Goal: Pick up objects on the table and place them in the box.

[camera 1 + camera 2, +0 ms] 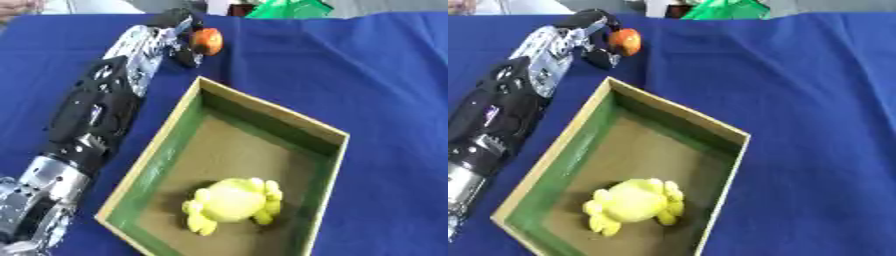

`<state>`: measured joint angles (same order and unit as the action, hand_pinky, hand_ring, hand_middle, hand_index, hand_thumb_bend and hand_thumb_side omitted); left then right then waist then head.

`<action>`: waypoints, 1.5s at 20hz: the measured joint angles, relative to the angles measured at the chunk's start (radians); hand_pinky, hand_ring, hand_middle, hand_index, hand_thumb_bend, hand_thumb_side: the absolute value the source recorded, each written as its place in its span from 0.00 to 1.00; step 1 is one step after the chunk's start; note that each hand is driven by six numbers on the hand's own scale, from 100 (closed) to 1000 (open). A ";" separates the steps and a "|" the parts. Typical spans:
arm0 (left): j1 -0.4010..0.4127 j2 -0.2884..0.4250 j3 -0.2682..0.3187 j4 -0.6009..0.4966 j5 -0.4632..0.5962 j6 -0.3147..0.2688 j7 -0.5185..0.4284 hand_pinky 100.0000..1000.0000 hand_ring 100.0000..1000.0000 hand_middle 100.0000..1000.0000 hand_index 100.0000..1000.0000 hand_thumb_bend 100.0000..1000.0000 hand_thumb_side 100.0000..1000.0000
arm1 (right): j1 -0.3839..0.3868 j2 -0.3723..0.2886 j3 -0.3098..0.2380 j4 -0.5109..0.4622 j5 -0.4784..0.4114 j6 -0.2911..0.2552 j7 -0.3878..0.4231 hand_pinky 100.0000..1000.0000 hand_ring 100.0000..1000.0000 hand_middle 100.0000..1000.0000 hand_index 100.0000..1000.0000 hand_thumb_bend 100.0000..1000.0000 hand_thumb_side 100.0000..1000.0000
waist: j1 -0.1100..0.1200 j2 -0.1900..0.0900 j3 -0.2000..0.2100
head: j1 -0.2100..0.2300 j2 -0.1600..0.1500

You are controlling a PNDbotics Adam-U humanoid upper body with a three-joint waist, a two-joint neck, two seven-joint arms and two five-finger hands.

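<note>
A small orange round object (208, 41) lies on the blue cloth beyond the box's far corner. My left hand (179, 35) reaches up from the lower left, its fingers curled round the orange object's left side. An open cardboard box (175, 125) with green inner walls and a brown floor sits in the middle. A yellow soft toy (234, 202) lies inside it, near the front. My right hand shows in neither view.
The blue tablecloth (367, 80) covers the whole table, with bare cloth to the right of the box. A green object (289, 9) sits at the far edge. My left forearm lies along the box's left side.
</note>
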<state>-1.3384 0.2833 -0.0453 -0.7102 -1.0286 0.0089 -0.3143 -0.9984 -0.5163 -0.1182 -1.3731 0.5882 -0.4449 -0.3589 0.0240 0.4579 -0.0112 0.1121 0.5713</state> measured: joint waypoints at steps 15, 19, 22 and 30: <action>-0.004 0.000 -0.019 -0.018 0.017 -0.015 0.101 0.38 0.51 0.60 0.67 0.00 0.00 | 0.049 0.004 -0.018 -0.015 -0.009 0.017 0.000 0.71 0.72 0.74 0.84 0.18 0.55 | 0.006 -0.043 0.013 | -0.028 0.034; -0.007 0.000 -0.050 -0.053 0.027 -0.038 0.111 0.37 0.51 0.59 0.67 0.00 0.00 | 0.068 0.020 -0.019 -0.021 -0.008 0.019 0.001 0.71 0.72 0.74 0.84 0.18 0.54 | 0.006 -0.102 0.020 | -0.058 0.054; -0.005 0.000 -0.081 -0.116 0.057 -0.064 0.105 0.37 0.51 0.59 0.67 0.00 0.00 | 0.085 0.021 -0.020 -0.031 -0.002 0.020 0.002 0.71 0.72 0.74 0.84 0.18 0.54 | 0.012 -0.133 0.021 | -0.085 0.073; 0.049 0.018 -0.195 -0.297 0.171 -0.134 0.137 0.37 0.51 0.59 0.66 0.00 0.00 | 0.116 0.030 -0.021 -0.044 0.009 0.031 0.002 0.71 0.72 0.74 0.84 0.19 0.53 | 0.007 -0.163 0.074 | -0.154 0.116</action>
<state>-1.2894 0.3015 -0.2406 -1.0077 -0.8577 -0.1252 -0.1774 -0.8823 -0.4863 -0.1391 -1.4174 0.5970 -0.4136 -0.3570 0.0310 0.2947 0.0629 -0.0423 0.6868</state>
